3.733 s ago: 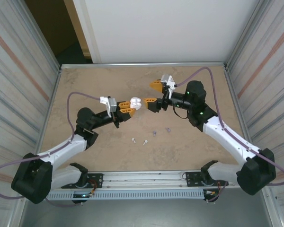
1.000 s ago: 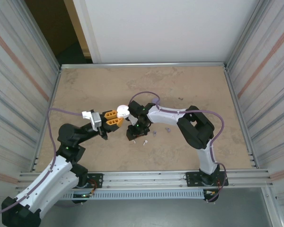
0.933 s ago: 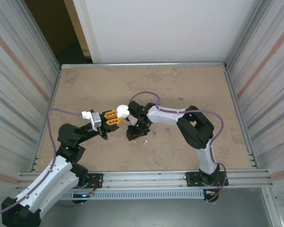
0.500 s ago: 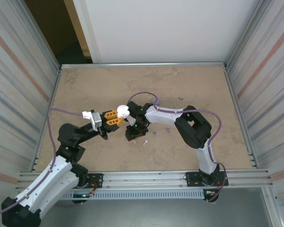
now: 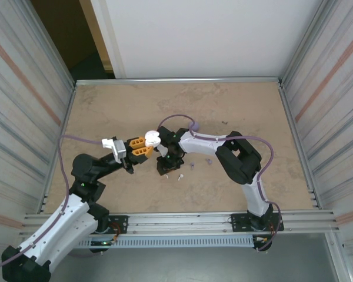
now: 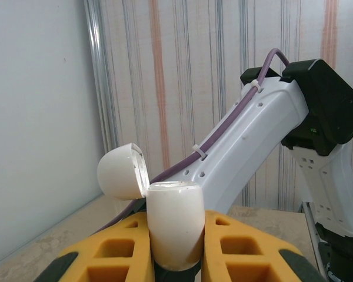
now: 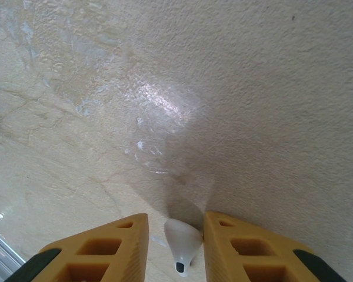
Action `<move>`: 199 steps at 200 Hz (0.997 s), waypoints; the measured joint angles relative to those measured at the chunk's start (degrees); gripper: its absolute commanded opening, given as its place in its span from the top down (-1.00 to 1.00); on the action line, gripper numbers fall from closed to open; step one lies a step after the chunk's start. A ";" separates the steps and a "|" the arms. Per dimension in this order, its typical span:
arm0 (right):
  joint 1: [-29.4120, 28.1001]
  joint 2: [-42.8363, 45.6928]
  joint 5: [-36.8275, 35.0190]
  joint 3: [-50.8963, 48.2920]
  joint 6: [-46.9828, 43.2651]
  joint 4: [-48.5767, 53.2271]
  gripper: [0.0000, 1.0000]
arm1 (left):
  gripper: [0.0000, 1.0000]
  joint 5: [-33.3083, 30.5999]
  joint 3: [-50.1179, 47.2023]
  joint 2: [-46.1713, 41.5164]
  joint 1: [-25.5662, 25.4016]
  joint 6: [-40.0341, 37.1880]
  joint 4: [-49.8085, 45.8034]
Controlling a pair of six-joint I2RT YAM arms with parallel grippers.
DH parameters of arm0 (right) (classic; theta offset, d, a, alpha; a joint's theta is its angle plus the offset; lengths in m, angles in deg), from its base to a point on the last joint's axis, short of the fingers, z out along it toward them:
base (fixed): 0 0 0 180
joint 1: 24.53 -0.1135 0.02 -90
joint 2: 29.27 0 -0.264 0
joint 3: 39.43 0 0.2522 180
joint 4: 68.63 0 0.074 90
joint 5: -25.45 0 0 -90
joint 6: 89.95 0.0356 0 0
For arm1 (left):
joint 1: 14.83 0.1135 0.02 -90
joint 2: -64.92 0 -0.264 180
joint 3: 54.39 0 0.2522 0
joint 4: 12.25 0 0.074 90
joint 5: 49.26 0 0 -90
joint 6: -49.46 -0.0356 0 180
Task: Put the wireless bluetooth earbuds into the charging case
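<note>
My left gripper is shut on a white charging case, held above the table left of centre. In the left wrist view the case stands upright between the yellow fingers, its lid hinged open to the left. My right gripper points straight down at the table just right of the case. In the right wrist view a white earbud lies on the table between the gripper's fingers. It touches the right finger, and a small gap remains at the left one.
Another white earbud lies just right of the right gripper. Two purple earbuds lie further right. The right arm reaches across behind the case. Striped walls enclose the table on both sides.
The right gripper's jaws have narrowed around the white earbud, and the right arm has leaned slightly left. The left arm and the case have moved sideways and a little higher.
</note>
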 measured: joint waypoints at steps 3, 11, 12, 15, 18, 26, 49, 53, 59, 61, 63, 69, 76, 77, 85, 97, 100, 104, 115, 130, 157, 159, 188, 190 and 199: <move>0.00 0.00 -0.07 0.00 0.00 0.02 0.46 | 1.00 0.00 0.00 -0.02 0.00 0.00 -0.07; 0.00 -0.02 -0.22 0.00 0.00 0.07 0.48 | 1.00 0.00 0.00 -0.07 0.00 0.00 -0.26; 0.00 -0.02 -0.24 0.00 -0.02 0.07 0.48 | 1.00 0.00 0.00 -0.09 0.00 0.00 -0.33; 0.00 -0.02 -0.31 0.00 -0.02 0.09 0.49 | 1.00 0.00 0.00 -0.11 0.00 0.00 -0.37; 0.00 -0.04 -0.35 0.00 0.00 0.11 0.50 | 1.00 0.00 0.00 -0.11 0.00 0.00 -0.39; 0.00 -0.04 -0.63 0.00 -0.02 0.15 0.52 | 1.00 0.00 0.00 -0.11 0.00 0.00 -0.44; 0.00 -0.02 -1.03 0.00 -0.07 0.24 0.56 | 1.00 -0.02 0.00 -0.31 0.00 -0.02 -0.66; 0.00 -0.02 -1.07 0.00 -0.07 0.22 0.57 | 1.00 -0.02 0.00 -0.35 0.00 -0.02 -0.66; 0.00 -0.02 -1.09 0.00 -0.09 0.24 0.58 | 1.00 -0.02 0.00 -0.46 0.00 -0.02 -0.68; 0.00 -0.02 -1.09 0.00 -0.13 0.24 0.59 | 1.00 -0.02 0.00 -0.48 0.00 -0.02 -0.70; 0.00 -0.02 -1.09 0.00 -0.13 0.22 0.59 | 1.00 -0.02 0.00 -0.48 0.00 -0.02 -0.68; 0.00 -0.02 -1.11 0.00 -0.24 0.24 0.59 | 1.00 -0.02 0.00 -0.59 0.00 -0.02 -0.70; 0.00 -0.02 -1.11 0.00 -0.28 0.22 0.59 | 1.00 -0.02 0.00 -0.59 0.00 -0.04 -0.70; 0.00 -0.02 -1.11 0.00 -0.31 0.24 0.59 | 1.00 -0.02 0.00 -0.59 0.00 -0.04 -0.70; 0.00 0.02 -1.11 0.00 -0.42 0.22 0.60 | 1.00 -0.02 0.00 -0.59 0.00 -0.09 -0.72; 0.00 0.09 -1.14 -0.02 -0.44 0.20 0.59 | 1.00 -0.02 0.00 -0.59 0.00 -0.20 -0.81; 0.00 0.09 -1.14 -0.04 -0.44 0.17 0.59 | 1.00 -0.02 0.00 -0.59 0.00 -0.20 -0.83; 0.00 0.13 -1.11 -0.09 -0.46 0.15 0.60 | 1.00 -0.02 0.00 -0.59 0.00 -0.20 -0.81; 0.04 0.42 -1.09 -0.46 -0.46 -0.17 0.60 | 1.00 -0.04 0.00 -0.59 0.00 -0.22 -0.81; 0.15 1.25 -1.09 -1.60 -0.46 -0.44 0.60 | 1.00 -0.07 0.00 -0.59 0.00 -0.22 -0.83; 0.76 3.89 -0.98 -3.85 -0.50 -0.72 0.60 | 1.00 -0.28 0.00 -0.70 0.00 -0.22 -0.83; 0.83 4.09 -0.94 -3.98 -0.52 -0.74 0.60 | 1.00 -0.37 0.00 -0.70 0.00 -0.22 -0.85; 2.60 7.45 -0.72 -5.44 -1.20 -1.36 0.60 | 1.00 -0.68 -0.07 -0.83 0.00 -0.22 -0.85; 2.71 7.61 -0.72 -5.49 -1.29 -1.36 0.60 | 1.00 -0.68 -0.09 -0.83 0.00 -0.22 -0.85; 3.26 8.66 -0.61 -5.79 -1.38 -1.46 0.60 | 1.00 -0.79 -0.13 -0.83 0.00 -0.22 -0.85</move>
